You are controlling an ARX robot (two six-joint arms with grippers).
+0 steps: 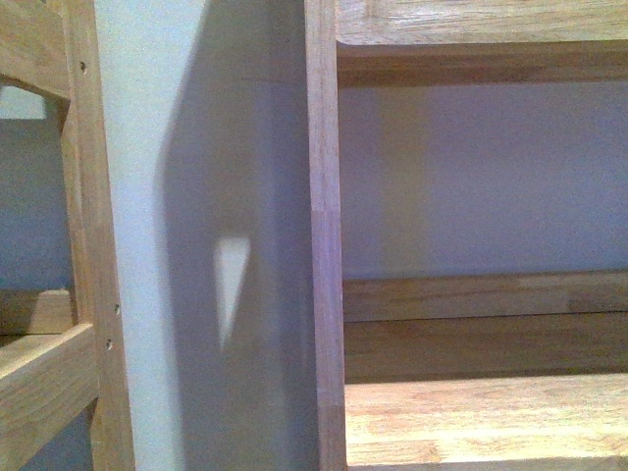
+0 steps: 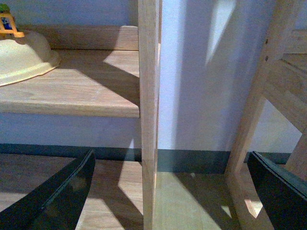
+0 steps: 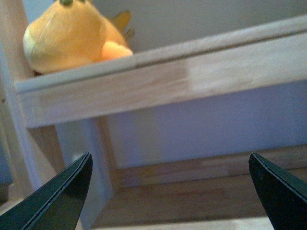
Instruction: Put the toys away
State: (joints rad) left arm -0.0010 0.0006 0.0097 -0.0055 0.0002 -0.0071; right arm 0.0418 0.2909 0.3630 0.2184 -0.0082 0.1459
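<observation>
Orange-yellow plush toy (image 3: 72, 36) sits on the wooden shelf (image 3: 158, 81), upper left of the right wrist frame. Right gripper (image 3: 168, 191) gapes wide, empty. Left gripper (image 2: 170, 187) likewise spread, empty (a cream hat (image 2: 24, 60) rests on its shelf board (image 2: 86, 91), upper left).

Wooden shelving (image 1: 324, 245) against a shadowed pale wall (image 1: 196, 196).

1 plush toy (image 3: 72, 40), 1 hat (image 2: 21, 57), 2 shelf units (image 1: 324, 245)
</observation>
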